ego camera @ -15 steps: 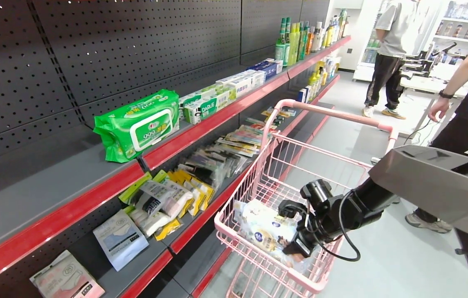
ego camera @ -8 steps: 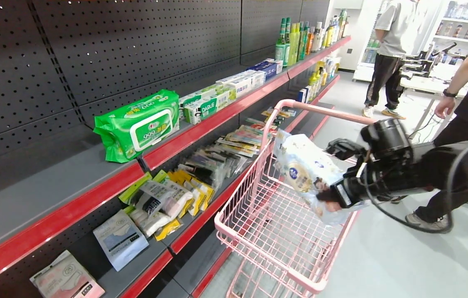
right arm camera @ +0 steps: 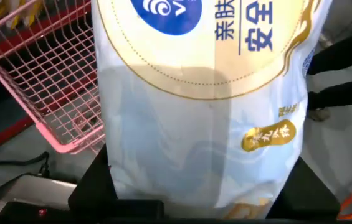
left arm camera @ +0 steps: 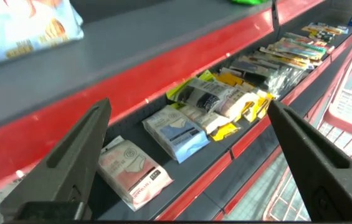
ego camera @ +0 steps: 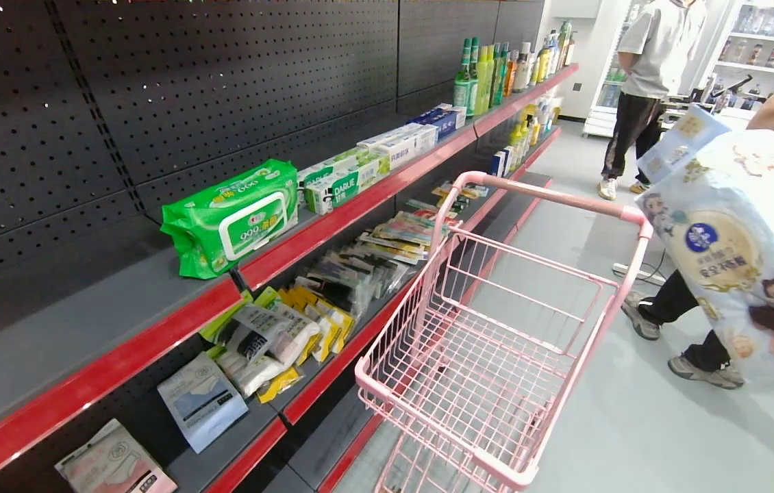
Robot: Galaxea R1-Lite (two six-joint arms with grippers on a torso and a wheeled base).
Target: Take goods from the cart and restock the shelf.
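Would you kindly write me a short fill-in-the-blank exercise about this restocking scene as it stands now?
1. The basket of the pink cart is ____.
2. The white pack is gripped by the ____ gripper.
3. The wipes pack on the top shelf is ____ in colour.
4. The fingers of the left gripper stand ____.
Missing words: empty; right; green; open.
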